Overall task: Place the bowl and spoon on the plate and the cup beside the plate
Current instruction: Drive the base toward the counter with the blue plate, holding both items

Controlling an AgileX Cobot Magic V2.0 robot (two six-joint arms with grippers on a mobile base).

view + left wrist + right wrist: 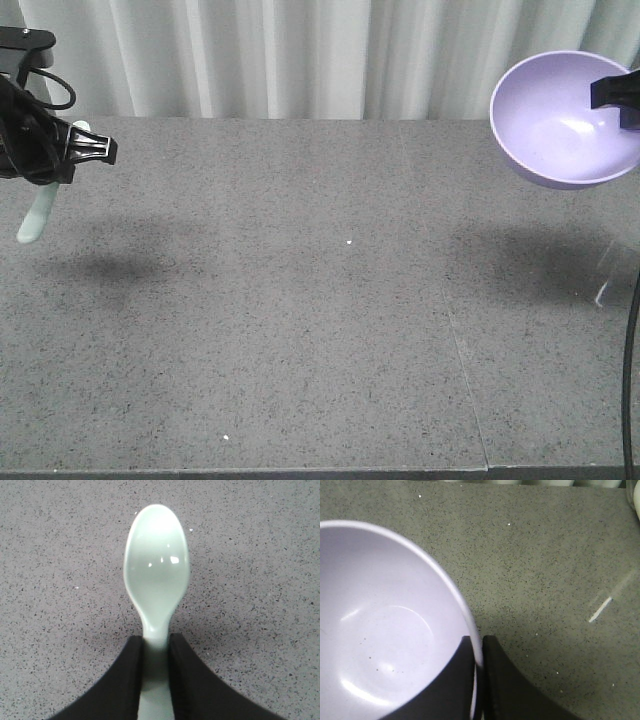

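My left gripper (85, 148) is at the far left, raised above the grey table, and is shut on the handle of the pale mint-green spoon (36, 218). In the left wrist view the spoon (156, 572) points away from me, scoop up, with both black fingers pinching its handle at my gripper (156, 642). At the far right my right gripper (612, 95) holds the lavender bowl (560, 120) in the air, tilted toward the camera. In the right wrist view the gripper (479, 645) clamps the rim of the bowl (385, 630), one finger inside and one outside. The plate and cup are out of view.
The grey speckled table (320, 300) runs across the front view, with a seam (455, 330) right of centre. White curtains (300, 50) hang behind it. A black cable (630, 360) hangs at the right edge. Shadows of both arms lie on the table.
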